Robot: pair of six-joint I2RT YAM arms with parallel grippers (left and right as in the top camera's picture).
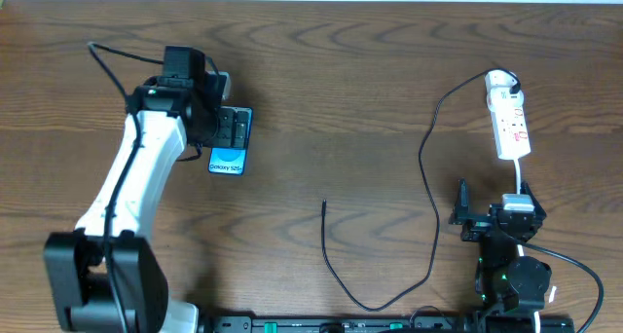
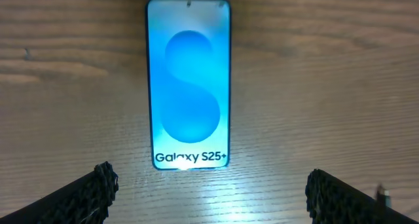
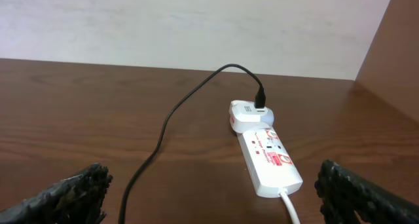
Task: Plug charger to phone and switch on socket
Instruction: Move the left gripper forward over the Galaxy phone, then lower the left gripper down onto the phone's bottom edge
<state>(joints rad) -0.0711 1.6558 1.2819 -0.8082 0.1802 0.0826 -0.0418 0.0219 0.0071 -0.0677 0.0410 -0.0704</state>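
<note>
The phone (image 2: 188,86) lies flat on the wooden table with its light blue "Galaxy S25+" screen up. In the overhead view the phone (image 1: 228,161) sits at the left, partly under my left gripper (image 1: 229,129). The left gripper (image 2: 213,198) is open, with the phone's text end just ahead of its fingers. The white socket strip (image 1: 508,119) lies at the far right. A white adapter (image 3: 249,114) sits in its far end. The black charger cable (image 1: 428,187) runs from there to a loose plug tip (image 1: 324,204) at mid-table. My right gripper (image 1: 494,204) is open and empty, just short of the socket strip (image 3: 268,158).
The strip's thick white cord (image 3: 291,207) runs back toward the right arm. The black cable (image 3: 167,129) loops across the table between the two arms. A pale wall stands behind the table's far edge in the right wrist view.
</note>
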